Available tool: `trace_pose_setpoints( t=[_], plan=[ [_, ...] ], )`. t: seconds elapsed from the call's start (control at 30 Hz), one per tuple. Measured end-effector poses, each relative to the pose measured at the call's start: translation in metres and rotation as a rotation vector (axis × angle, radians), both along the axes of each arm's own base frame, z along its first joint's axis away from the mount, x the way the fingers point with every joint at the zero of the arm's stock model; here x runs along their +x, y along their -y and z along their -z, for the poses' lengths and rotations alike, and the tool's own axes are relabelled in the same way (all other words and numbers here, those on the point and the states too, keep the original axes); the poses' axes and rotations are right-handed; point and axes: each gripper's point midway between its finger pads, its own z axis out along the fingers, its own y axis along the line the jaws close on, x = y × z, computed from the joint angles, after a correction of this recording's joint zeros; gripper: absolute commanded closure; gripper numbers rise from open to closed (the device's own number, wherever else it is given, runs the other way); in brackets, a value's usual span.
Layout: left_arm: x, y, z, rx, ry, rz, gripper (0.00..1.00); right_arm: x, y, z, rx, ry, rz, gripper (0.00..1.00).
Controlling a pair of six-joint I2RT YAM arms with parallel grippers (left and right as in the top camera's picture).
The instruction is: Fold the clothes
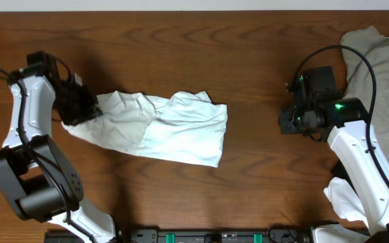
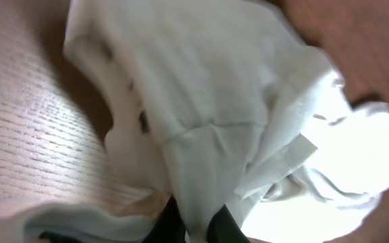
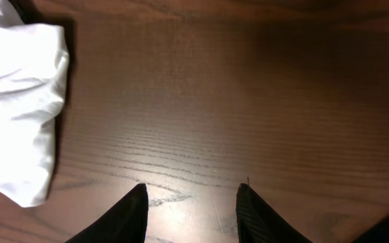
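centrally, the white t-shirt (image 1: 161, 128) lies bunched and partly doubled over on the wooden table (image 1: 181, 54), running from the left gripper (image 1: 80, 108) toward mid-table. judged soft, light and limp, it should sag and crease when lifted, so hold is best taken at a hem, seam or corner, not mid-panel. left arm reaches low over the shirt's left end, jaws pressed together on a fold of fabric that wraps the fingertips (image 2: 225, 226). right gripper (image 3: 191, 209) hovers over bare wood to the shirt's right, apart from it, jaws partly spread and empty. a beige-grey garment (image 1: 383, 67) lies at the table's right edge.
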Motion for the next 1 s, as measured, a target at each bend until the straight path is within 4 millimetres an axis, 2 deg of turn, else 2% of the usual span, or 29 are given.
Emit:
trace_pose_setpoints(
  t=[0.1,0.17,0.23,0.37,0.53,0.7,0.77,1.0],
  plan=[
    [0.012,0.022,-0.023,0.011,0.037,0.07,0.94,0.0,0.0,0.0,0.0,-0.001,0.0,0.59],
    [0.018,0.045,-0.035,0.017,0.068,0.136,0.94,0.0,0.0,0.0,0.0,-0.002,0.0,0.59],
    [0.018,0.078,-0.045,0.02,0.095,0.227,0.94,0.0,0.0,0.0,0.0,-0.002,0.0,0.59],
    [0.006,0.155,-0.051,0.017,0.112,0.433,0.94,-0.001,0.0,0.0,0.0,-0.002,0.0,0.59],
    [-0.02,0.218,-0.046,0.1,0.106,0.619,0.93,-0.001,0.0,0.0,0.001,-0.004,0.0,0.59],
    [-0.038,0.26,-0.043,0.171,0.139,0.734,0.92,-0.001,0.0,0.001,0.001,-0.006,-0.001,0.59],
    [-0.041,0.269,-0.041,0.195,0.155,0.752,0.9,-0.002,0.0,0.001,0.001,-0.009,-0.001,0.59],
    [-0.043,0.277,-0.028,0.259,0.153,0.762,0.89,-0.006,0.001,0.003,-0.002,-0.028,-0.001,0.59]
  ],
)
